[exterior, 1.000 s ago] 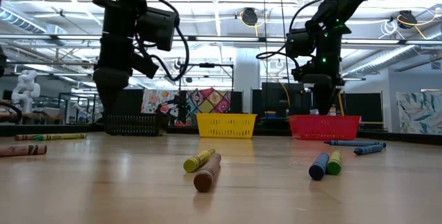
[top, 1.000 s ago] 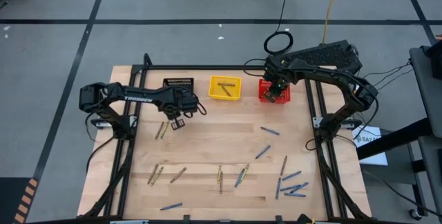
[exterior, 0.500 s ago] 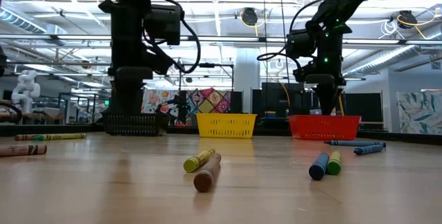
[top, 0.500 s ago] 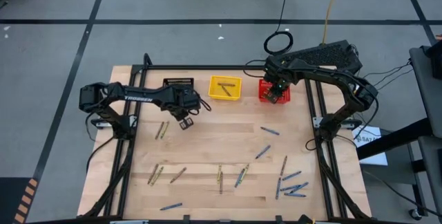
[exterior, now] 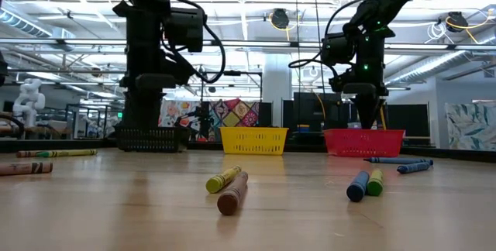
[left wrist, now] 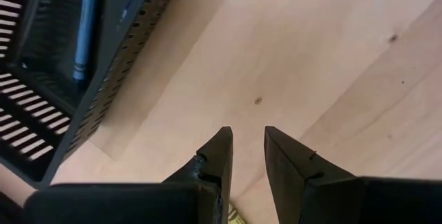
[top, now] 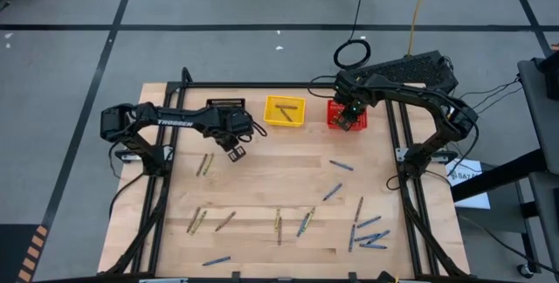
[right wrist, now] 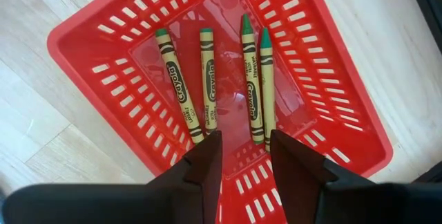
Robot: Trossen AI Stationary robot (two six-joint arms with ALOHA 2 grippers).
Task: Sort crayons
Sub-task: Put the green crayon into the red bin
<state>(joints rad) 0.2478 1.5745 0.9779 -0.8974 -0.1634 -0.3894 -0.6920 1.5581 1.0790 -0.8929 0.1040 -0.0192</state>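
Crayons lie scattered over the wooden table, olive ones (top: 205, 164) at the left and blue ones (top: 369, 234) at the right. At the far edge stand a black basket (top: 225, 106), a yellow basket (top: 285, 111) and a red basket (top: 346, 117). My left gripper (left wrist: 247, 133) is open and points down over bare wood just near of the black basket (left wrist: 110, 51), which holds a blue crayon (left wrist: 86, 23). My right gripper (right wrist: 245, 135) hangs open above the red basket (right wrist: 324, 65), where several green-tipped crayons (right wrist: 207, 79) lie side by side.
The yellow basket holds two brown crayons (top: 284, 108). Near the table's front, a yellow-green crayon (exterior: 223, 179) and a brown one (exterior: 232, 193) lie together, with a blue one (exterior: 357, 186) and a green one (exterior: 375, 182) to their right. Black frame rails run along both sides.
My left gripper has rolled about its wrist and tipped upright, so it now points straight down. It has stayed open and close to the black basket. My right gripper has kept still over the red basket.
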